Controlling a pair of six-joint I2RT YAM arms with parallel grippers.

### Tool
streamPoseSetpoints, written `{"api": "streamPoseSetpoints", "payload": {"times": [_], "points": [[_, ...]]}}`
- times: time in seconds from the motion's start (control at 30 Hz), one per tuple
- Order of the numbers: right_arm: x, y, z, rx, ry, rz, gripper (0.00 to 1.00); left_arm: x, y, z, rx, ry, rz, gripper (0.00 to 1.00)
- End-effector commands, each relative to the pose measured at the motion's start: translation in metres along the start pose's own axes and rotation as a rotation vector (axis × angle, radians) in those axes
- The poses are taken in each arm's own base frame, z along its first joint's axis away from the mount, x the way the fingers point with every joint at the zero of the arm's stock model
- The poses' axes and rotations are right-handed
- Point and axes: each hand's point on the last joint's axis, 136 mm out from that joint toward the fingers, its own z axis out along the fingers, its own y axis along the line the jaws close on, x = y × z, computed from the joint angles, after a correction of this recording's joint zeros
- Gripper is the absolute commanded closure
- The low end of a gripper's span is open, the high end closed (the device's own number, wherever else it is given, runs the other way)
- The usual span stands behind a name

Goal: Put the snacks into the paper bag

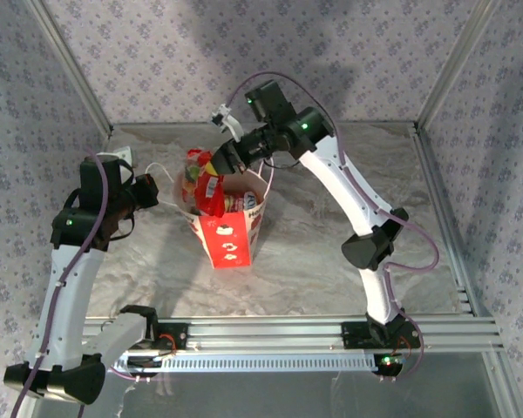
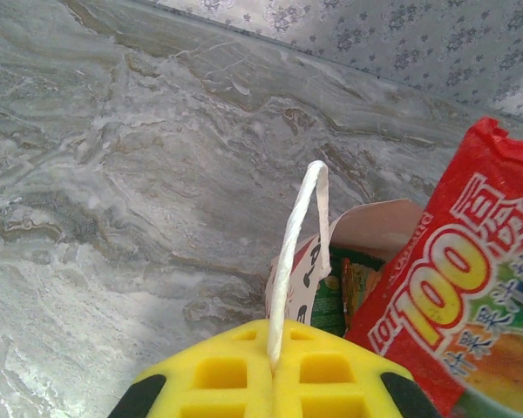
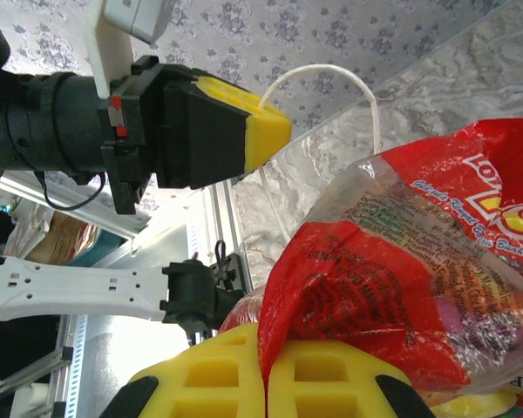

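The paper bag (image 1: 229,237) stands upright mid-table with its mouth open. My left gripper (image 2: 273,361) is shut on one white cord handle (image 2: 296,235) and pulls it to the left; in the top view this gripper (image 1: 151,192) sits left of the bag. My right gripper (image 3: 266,370) is shut on the edge of a red snack packet (image 3: 401,287) and holds it over the bag's mouth (image 1: 202,180), its lower end inside. Green (image 2: 329,306) and orange (image 2: 357,292) packets lie inside the bag. The right wrist view also catches the left gripper (image 3: 261,131).
Marbled grey tabletop (image 1: 314,252) lies around the bag. A metal rail (image 1: 288,333) runs along the near edge by the arm bases. Patterned walls (image 1: 200,52) close the back and sides.
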Motion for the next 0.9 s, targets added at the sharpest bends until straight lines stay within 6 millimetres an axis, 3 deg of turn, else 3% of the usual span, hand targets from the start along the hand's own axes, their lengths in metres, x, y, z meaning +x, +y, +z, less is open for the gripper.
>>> {"api": "streamPoseSetpoints", "payload": {"times": [0.0,0.13,0.47,0.73,0.87], "points": [[-0.005,0.025,-0.007,-0.077,-0.014,-0.058,1.0,-0.002,0.003,-0.006,-0.02,-0.019,0.023,0.98],[0.003,0.017,-0.003,-0.073,0.016,-0.03,1.0,-0.003,0.003,-0.005,-0.017,-0.022,0.02,0.98],[0.009,-0.037,0.0,0.01,0.029,0.137,1.0,-0.005,0.001,-0.007,-0.015,-0.024,0.016,0.98],[0.042,-0.058,0.005,0.174,0.162,0.072,1.0,-0.006,0.001,-0.006,-0.015,-0.023,0.014,0.98],[0.036,-0.046,0.002,0.117,0.136,0.085,1.0,-0.006,0.001,-0.005,-0.014,-0.022,0.012,0.98]]}}
